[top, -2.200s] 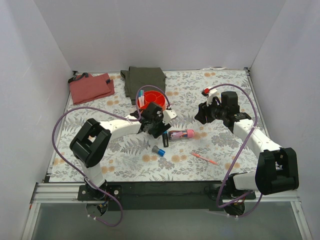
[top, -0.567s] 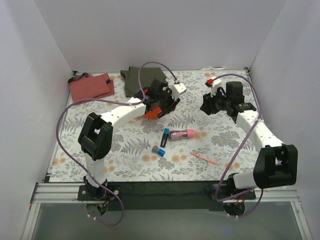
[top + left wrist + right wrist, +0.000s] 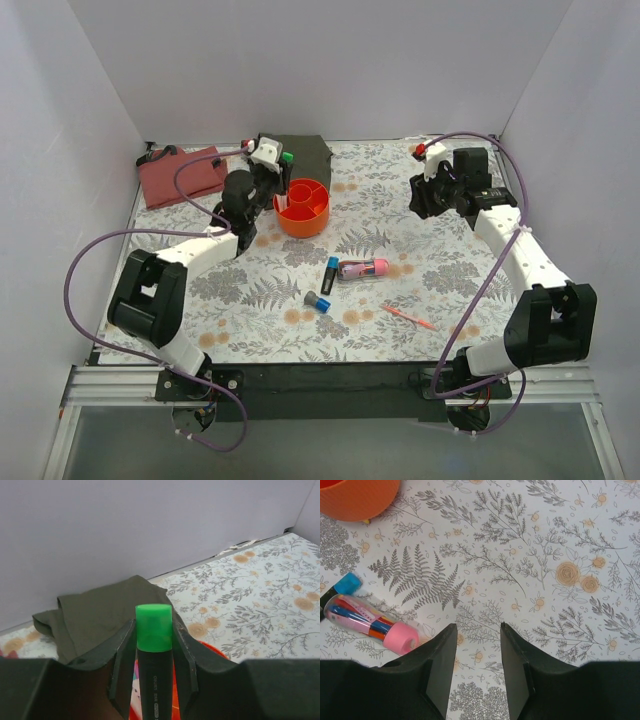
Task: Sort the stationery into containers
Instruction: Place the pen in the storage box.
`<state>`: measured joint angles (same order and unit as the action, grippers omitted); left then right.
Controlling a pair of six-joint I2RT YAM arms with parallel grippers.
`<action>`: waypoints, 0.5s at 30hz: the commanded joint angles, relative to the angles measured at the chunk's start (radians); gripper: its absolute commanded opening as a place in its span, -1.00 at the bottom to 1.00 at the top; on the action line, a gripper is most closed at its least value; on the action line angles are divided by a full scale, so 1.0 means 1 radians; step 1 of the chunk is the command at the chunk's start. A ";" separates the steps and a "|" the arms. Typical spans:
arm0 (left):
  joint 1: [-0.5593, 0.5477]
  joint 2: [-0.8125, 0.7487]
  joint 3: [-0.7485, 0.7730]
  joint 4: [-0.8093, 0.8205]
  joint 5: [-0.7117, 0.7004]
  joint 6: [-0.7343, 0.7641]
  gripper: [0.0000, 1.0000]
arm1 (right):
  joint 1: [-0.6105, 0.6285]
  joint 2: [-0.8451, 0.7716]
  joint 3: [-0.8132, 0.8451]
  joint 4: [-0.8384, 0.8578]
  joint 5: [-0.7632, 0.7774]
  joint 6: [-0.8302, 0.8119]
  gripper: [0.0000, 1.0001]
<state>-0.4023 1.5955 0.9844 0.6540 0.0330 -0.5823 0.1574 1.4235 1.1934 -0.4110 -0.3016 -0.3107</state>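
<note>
**Fig.** Left pincer (image 3: 268,168) clamps the green-capped marker (image 3: 153,672), whose long axis stands upright across the pincer. The orange bowl (image 3: 300,224) lies just near-right. Right pincer (image 3: 476,630), part open and empty, hangs well apart.

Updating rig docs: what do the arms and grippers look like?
The left arm and right arm have white links and bulky black joints. A purple cable loops loosely along each. The left gripper and right gripper each have two flat dark fingers with slanted tips. White wrist mounts; the right carries a small red part.
</note>
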 commanded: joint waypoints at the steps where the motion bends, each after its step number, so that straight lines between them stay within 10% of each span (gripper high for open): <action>1: -0.023 -0.009 -0.055 0.321 -0.062 -0.086 -1.00 | 0.008 0.009 0.046 -0.038 0.041 0.009 -0.04; 15: -0.023 -0.029 -0.216 0.357 -0.038 -0.163 -1.00 | 0.028 0.060 0.061 -0.063 0.065 -0.019 -0.04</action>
<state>-0.4271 1.6173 0.8093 0.9657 0.0017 -0.7170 0.1822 1.4773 1.2030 -0.4736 -0.2443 -0.3176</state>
